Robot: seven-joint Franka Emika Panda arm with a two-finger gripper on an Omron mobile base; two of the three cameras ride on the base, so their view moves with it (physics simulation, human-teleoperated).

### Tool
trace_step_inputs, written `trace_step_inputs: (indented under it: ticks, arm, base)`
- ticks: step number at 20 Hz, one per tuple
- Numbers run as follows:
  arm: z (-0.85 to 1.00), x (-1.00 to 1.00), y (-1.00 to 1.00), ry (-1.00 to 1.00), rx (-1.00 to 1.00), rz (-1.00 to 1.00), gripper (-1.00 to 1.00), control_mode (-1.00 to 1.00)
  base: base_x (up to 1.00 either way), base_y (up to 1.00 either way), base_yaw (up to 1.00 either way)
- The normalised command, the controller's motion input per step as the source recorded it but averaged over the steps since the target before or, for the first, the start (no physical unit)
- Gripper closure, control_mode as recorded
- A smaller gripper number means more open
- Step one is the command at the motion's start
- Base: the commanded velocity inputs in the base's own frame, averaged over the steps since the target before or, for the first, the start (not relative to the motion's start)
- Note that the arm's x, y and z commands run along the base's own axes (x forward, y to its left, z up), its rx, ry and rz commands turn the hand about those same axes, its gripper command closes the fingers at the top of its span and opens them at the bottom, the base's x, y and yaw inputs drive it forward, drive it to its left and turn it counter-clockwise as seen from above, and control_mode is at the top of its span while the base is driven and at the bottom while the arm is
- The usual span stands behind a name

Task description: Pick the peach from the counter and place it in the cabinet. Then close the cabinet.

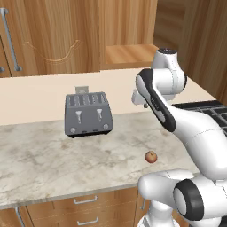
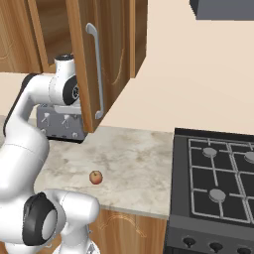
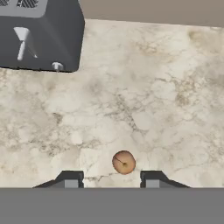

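Peach (image 3: 124, 162): we spot it sitting on the counter (image 3: 144, 100), out in the open near the front edge, well away from the toaster (image 3: 39, 35). In the left base view the peach (image 1: 151, 156) is just ahead of the arm's base; same story from the right side (image 2: 95, 177).

Claw (image 3: 112, 179): looking down from above the counter, and we see its two tips (image 3: 70, 179) spread apart with nothing between them. It's not touching anything.

Peach vs claw: in the hand view the peach sits just above the gap between the tips, a bit toward the right tip. Claw is clearly higher than the fruit, not around it.

Toaster: grey, four slots, near the back wall, off to the side of the peach (image 1: 88, 114).

Cabinet (image 2: 94, 59): we see the door hanging open with its long silver handle (image 2: 95, 69); the arm's upper part is right beside that door. The light wood shelf (image 1: 128, 53) shows inside.

Stove (image 2: 218, 178): black, right of the counter.
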Motion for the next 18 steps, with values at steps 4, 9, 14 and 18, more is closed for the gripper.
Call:
trace_step_inputs:
  ticks: [4,9,14,18]
  arm:
    - [-0.33,-0.04,0.0,0.05,0.0,0.0,-1.0,-1.0]
    - [-0.78,-0.18,-0.09,0.27,0.0,0.0,-1.0,-1.0]
    - [-0.85,-0.04,-0.11,0.2,0.0,0.0,-1.0,-1.0]
    - [-0.77,-0.06,-0.11,0.1,0.0,0.0,-1.0,-1.0]
  base:
    - [0.0,0.0,0.0]
    - [0.0,0.0,0.0]
    - [0.0,0.0,0.0]
    - [0.0,0.0,0.0]
